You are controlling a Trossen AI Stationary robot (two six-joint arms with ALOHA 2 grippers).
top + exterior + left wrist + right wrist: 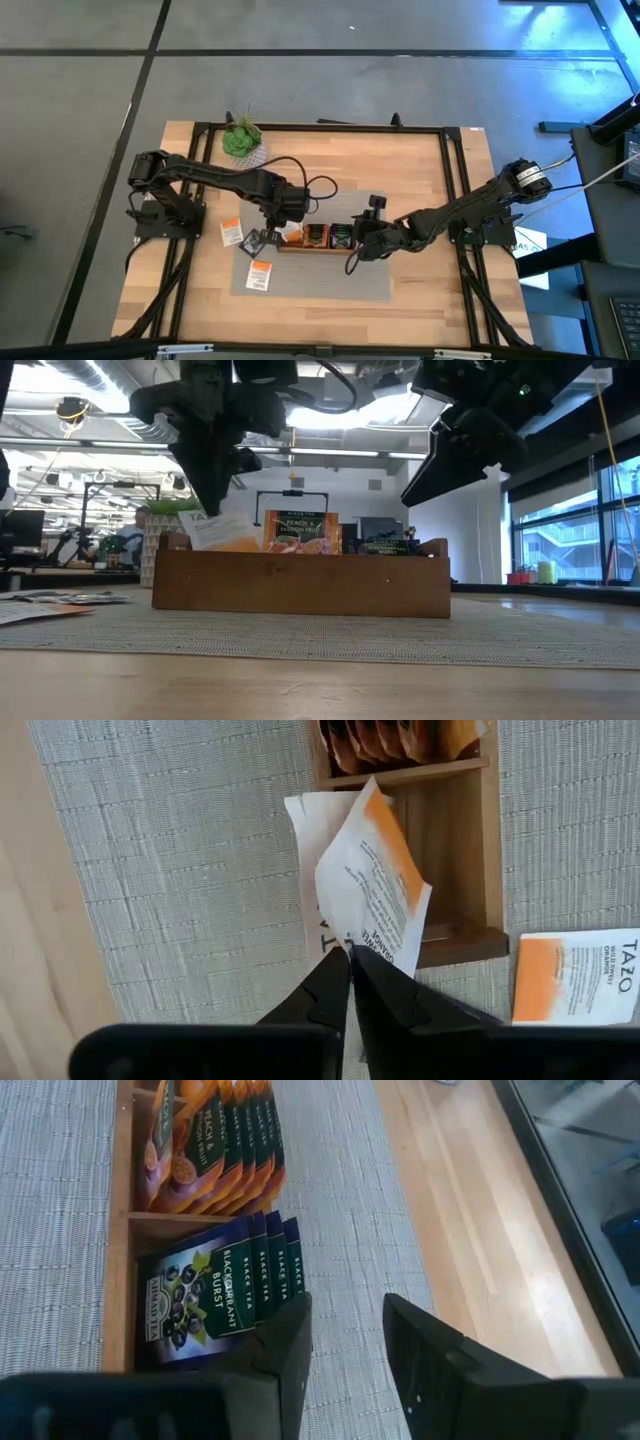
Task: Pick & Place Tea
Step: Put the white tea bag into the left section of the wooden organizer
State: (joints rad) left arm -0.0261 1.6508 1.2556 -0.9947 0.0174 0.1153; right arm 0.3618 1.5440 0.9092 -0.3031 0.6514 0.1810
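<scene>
The long wooden tray [318, 237] [300, 585] lies on a grey mat. Its middle compartment holds orange peach sachets [215, 1150]. The right end compartment holds dark blackcurrant sachets [215, 1285]. My left gripper [350, 952] [268, 236] is over the tray's left end compartment, shut on a white-and-orange sachet [370, 880] [215, 530]. A second white sachet [305, 825] shows behind it; whether that one is held I cannot tell. Two more white-and-orange sachets [232, 232] [260, 275] lie flat, one on the mat, the other mostly on the bare wood at its left edge. My right gripper [345, 1305] [362, 245] hovers open beside the tray's right end. My left gripper pinches the white-and-orange sachet by one corner [365, 945] between its two fingers. The fingers come from above, slanting down. The sachet hangs tilted below them, and its far end reaches down into the tray's left end compartment [450, 850].
A small green plant in a white pot [241, 140] stands at the table's far left. The grey mat [320, 285] stretches toward the near edge, with bare wood [470, 1210] beyond its right side. Black frame rails [455, 190] run along the table's sides.
</scene>
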